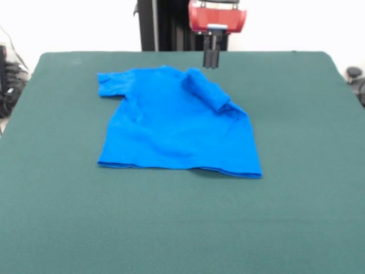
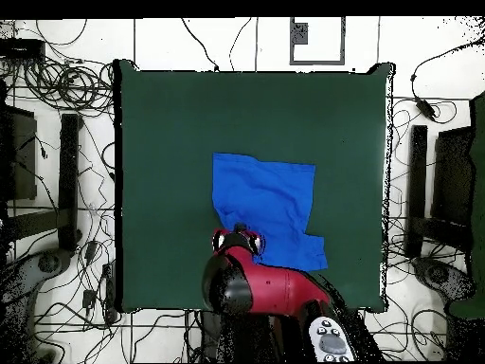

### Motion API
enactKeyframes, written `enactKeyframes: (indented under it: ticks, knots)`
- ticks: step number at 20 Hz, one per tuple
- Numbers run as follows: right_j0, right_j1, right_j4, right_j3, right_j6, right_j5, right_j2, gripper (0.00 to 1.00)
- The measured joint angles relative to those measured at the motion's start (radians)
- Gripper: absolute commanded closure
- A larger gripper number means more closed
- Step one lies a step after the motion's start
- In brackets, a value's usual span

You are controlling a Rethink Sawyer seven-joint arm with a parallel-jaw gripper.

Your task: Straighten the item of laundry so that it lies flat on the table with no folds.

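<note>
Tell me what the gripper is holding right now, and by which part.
Nothing. The gripper hangs with its fingers close together above the table, just behind the folded-over sleeve of the blue T-shirt, without touching the fabric.

The white tiled floor (image 2: 161, 43) around the work surface is strewn with loose black cables (image 2: 57, 81), thickest in the overhead view's upper left corner and along the left side. A long black upright bar (image 2: 68, 171) stands on that left side, and a matching black bar (image 2: 417, 180) stands on the right. A small dark square frame with a grey block inside (image 2: 315, 40) lies on the floor near the top edge; it is possibly a floor socket.
</note>
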Motion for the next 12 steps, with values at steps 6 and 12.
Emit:
enactKeyframes:
  ticks: [6,12]
  knots:
    - [-0.019,0.024,0.0,0.0,0.0,0.0,0.0,1.0]
    - [-0.055,0.04,-0.003,0.0,0.0,0.0,0.0,1.0]
